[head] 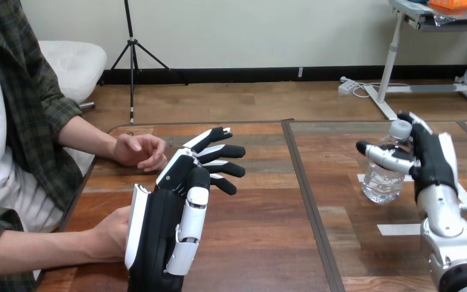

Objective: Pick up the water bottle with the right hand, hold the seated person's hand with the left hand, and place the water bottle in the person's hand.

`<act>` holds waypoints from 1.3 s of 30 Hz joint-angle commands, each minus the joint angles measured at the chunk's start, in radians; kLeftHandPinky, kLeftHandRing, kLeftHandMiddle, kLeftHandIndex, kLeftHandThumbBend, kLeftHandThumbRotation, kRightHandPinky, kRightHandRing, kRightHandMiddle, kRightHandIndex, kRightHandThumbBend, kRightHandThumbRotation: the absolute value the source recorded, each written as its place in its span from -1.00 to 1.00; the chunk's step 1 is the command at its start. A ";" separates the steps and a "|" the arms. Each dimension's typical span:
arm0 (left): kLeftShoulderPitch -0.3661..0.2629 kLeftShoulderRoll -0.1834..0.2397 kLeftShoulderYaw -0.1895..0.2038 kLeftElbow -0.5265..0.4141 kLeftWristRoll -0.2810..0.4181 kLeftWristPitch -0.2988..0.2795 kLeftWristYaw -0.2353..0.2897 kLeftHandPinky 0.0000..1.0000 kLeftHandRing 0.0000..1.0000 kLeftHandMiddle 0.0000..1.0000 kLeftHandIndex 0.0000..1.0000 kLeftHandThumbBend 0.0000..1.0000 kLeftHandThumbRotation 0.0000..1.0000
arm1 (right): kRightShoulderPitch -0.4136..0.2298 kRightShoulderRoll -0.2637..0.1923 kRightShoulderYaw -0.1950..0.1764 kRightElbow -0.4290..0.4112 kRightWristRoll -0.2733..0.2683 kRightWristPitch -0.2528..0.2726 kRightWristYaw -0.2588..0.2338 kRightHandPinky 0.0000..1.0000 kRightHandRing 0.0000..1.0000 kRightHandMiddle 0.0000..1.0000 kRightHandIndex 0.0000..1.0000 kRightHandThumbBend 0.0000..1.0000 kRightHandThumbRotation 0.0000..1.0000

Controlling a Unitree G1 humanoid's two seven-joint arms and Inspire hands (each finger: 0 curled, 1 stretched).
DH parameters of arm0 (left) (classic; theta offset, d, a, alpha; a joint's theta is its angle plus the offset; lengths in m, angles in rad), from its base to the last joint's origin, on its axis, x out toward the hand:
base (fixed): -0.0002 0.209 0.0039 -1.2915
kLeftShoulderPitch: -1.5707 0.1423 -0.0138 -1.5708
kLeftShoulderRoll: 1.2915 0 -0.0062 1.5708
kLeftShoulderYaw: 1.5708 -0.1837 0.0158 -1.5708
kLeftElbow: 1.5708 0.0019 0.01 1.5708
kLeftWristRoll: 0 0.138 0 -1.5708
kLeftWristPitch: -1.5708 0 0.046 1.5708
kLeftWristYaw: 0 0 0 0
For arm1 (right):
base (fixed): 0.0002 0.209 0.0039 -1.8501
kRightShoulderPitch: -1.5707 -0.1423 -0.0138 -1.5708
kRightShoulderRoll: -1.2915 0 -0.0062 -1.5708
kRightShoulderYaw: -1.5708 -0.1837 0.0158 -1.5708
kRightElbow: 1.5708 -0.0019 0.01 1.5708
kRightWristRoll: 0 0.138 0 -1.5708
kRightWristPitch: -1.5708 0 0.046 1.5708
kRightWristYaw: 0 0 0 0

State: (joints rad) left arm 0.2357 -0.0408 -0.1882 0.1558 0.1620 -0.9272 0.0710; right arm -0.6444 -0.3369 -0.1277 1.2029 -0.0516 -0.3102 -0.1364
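**Robot's right hand is open around water bottle; left hand waits open**

At the frame's right, thumb and fingers extend on either side of the clear, white-capped water bottle, upright by white tape marks on the wooden table, apparently for lifting (how much water it holds cannot be told). At lower left, the left hand's straight fingers grasp nothing, just beside the person's hand, likely its next hold.

Black machine hands with white back shells: the robot's left hand and right hand, jointed fingers banded black and white, the right mounted on a rounded silver forearm.
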 commanded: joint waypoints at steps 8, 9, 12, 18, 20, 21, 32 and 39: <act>0.040 -0.015 -0.018 -0.031 -0.003 -0.014 0.000 -0.08 0.19 0.37 0.54 -0.66 0.88 | -0.025 0.075 -0.115 0.017 0.151 0.001 0.086 0.81 0.80 0.83 0.83 0.30 -1.00; 0.040 -0.015 -0.018 -0.030 -0.002 -0.014 0.001 -0.08 0.19 0.37 0.54 -0.66 0.88 | -0.027 0.078 -0.120 0.018 0.157 0.005 0.085 0.81 0.80 0.83 0.83 0.29 -1.00; 0.039 -0.014 -0.017 -0.029 0.000 -0.016 0.000 -0.08 0.19 0.37 0.54 -0.67 0.88 | -0.030 0.082 -0.130 0.020 0.171 0.012 0.082 0.81 0.80 0.82 0.83 0.29 -1.00; 0.035 -0.014 -0.017 -0.025 0.000 -0.018 0.001 -0.08 0.19 0.36 0.54 -0.66 0.88 | -0.038 0.098 -0.169 0.021 0.219 0.029 0.090 0.81 0.77 0.79 0.80 0.29 -1.00; 0.034 -0.014 -0.016 -0.023 0.000 -0.019 0.001 -0.09 0.19 0.36 0.53 -0.66 0.88 | -0.039 0.101 -0.175 0.021 0.227 0.031 0.092 0.81 0.77 0.78 0.79 0.29 -1.00; 0.034 -0.015 -0.016 -0.023 0.000 -0.020 0.001 -0.09 0.19 0.36 0.53 -0.66 0.88 | -0.039 0.102 -0.175 0.021 0.228 0.030 0.091 0.81 0.77 0.77 0.79 0.28 -1.00; 0.034 -0.015 -0.018 -0.023 -0.003 -0.018 0.000 -0.10 0.19 0.36 0.52 -0.67 0.88 | -0.034 0.098 -0.145 0.026 0.181 0.019 0.069 0.79 0.74 0.75 0.78 0.25 -1.00; 0.035 -0.016 -0.017 -0.022 -0.004 -0.020 0.002 -0.09 0.19 0.36 0.52 -0.68 0.88 | -0.030 0.101 -0.137 0.021 0.168 0.010 0.062 0.73 0.70 0.73 0.75 0.25 -1.00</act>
State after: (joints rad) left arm 0.2366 -0.0409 -0.1894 0.1559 0.1619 -0.9279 0.0710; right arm -0.6297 -0.2316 -0.2747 1.2333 0.1358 -0.2734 -0.0653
